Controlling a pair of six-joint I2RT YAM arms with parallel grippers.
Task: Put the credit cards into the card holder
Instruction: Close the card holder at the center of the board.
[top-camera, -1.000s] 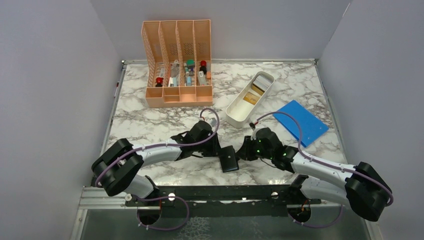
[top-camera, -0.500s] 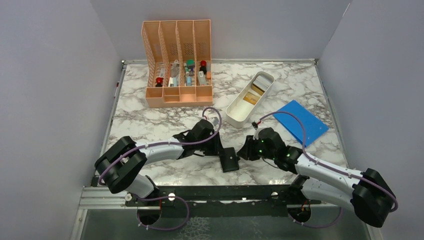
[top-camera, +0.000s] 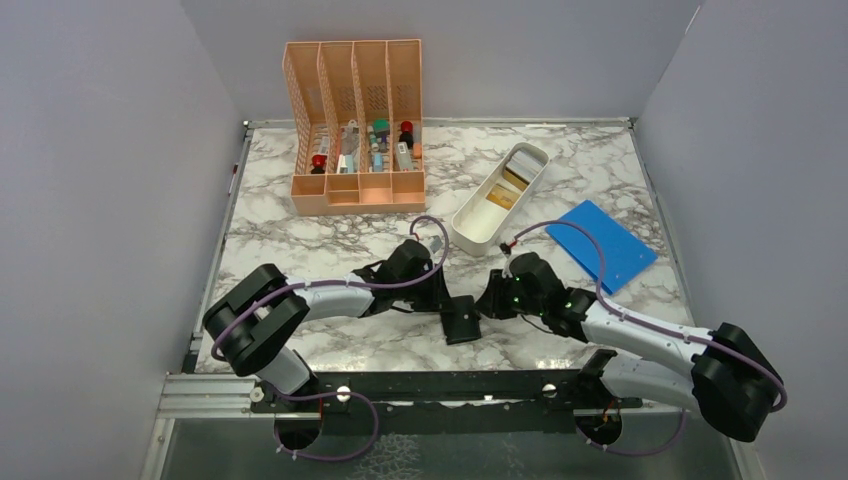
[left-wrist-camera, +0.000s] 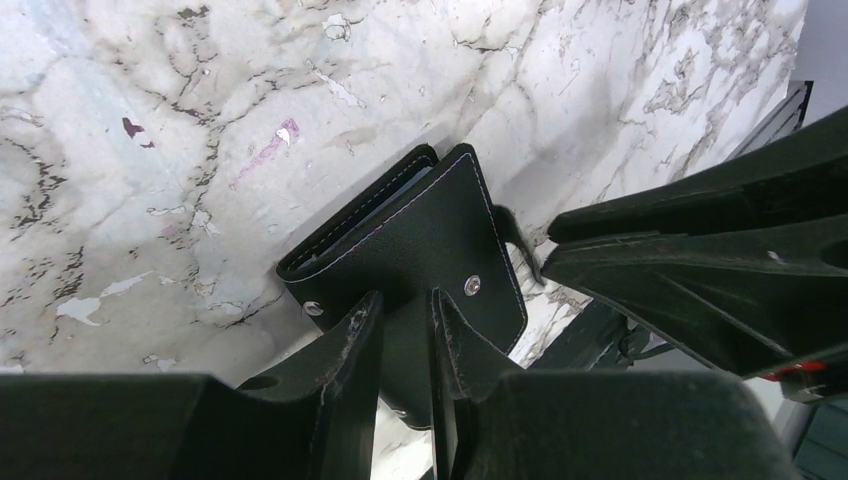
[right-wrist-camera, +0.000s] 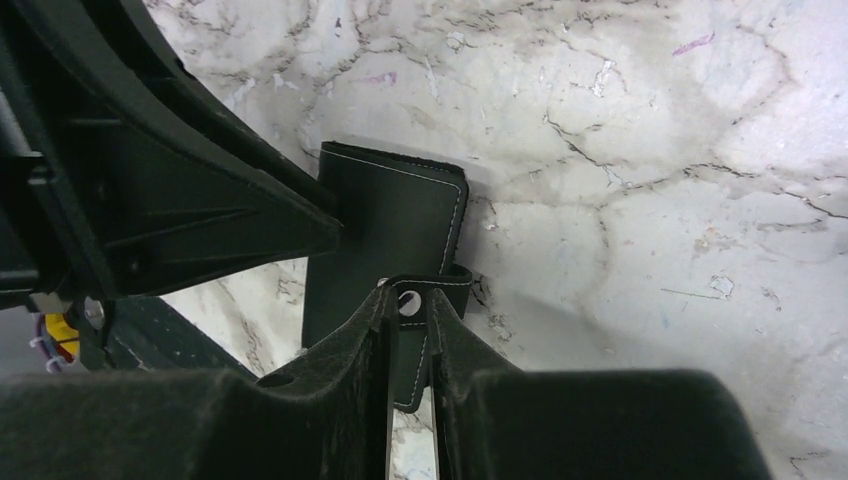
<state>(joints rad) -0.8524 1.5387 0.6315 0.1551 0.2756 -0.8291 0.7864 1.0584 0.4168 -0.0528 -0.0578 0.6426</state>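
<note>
The black card holder (top-camera: 460, 318) lies folded on the marble near the table's front edge, between both arms. My left gripper (top-camera: 440, 300) comes in from the left, and in the left wrist view the left gripper (left-wrist-camera: 400, 315) is shut on the edge of the card holder (left-wrist-camera: 420, 230). My right gripper (top-camera: 487, 303) reaches in from the right. Seen from the right wrist, the right gripper (right-wrist-camera: 410, 300) is part open at the snap tab (right-wrist-camera: 450, 278) of the card holder (right-wrist-camera: 385, 215). The credit cards (top-camera: 500, 197), tan and gold, lie in the white tray (top-camera: 468, 232) behind.
A peach slotted organizer (top-camera: 355, 125) with small items stands at the back left. A flat blue rectangle (top-camera: 602, 243) lies to the right of the tray. The metal rail (top-camera: 400, 380) of the table's front edge runs in front of the card holder.
The left arm's elbow has swung right and forward while its gripper stayed at the card holder. The card holder and the right gripper have barely shifted.
</note>
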